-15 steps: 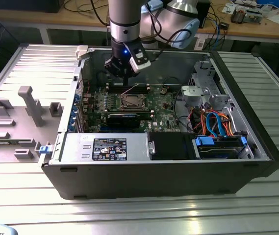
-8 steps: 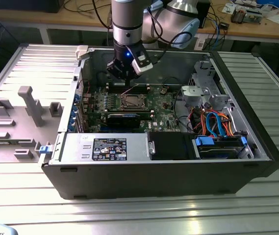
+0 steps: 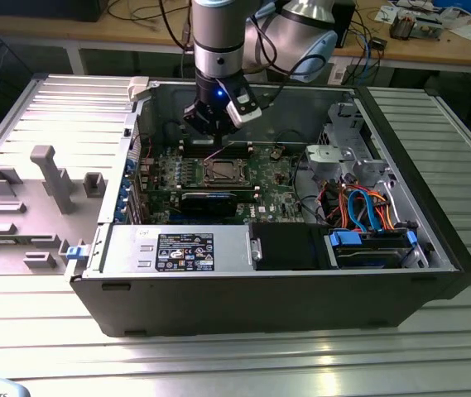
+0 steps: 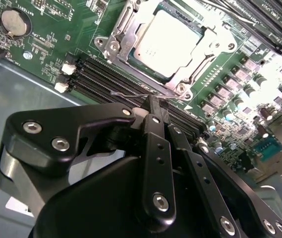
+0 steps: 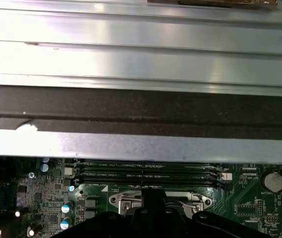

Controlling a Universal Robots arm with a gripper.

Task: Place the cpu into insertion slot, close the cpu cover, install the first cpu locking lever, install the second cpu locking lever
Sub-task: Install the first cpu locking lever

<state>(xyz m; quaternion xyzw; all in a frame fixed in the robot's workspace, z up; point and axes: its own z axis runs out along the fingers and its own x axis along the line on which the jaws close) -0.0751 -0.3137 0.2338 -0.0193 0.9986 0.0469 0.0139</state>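
Gripper (image 4: 153, 106) w/ fingers pressed together, tips at thin wire lever (image 4: 131, 92) just beside slot (image 4: 168, 47). Cpu (image 4: 168, 42) sits in slot, cover (image 4: 207, 49) down around it; slot lies beyond tips.

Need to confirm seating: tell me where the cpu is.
The cpu sits in the insertion slot under the cpu cover, beside the memory slots.
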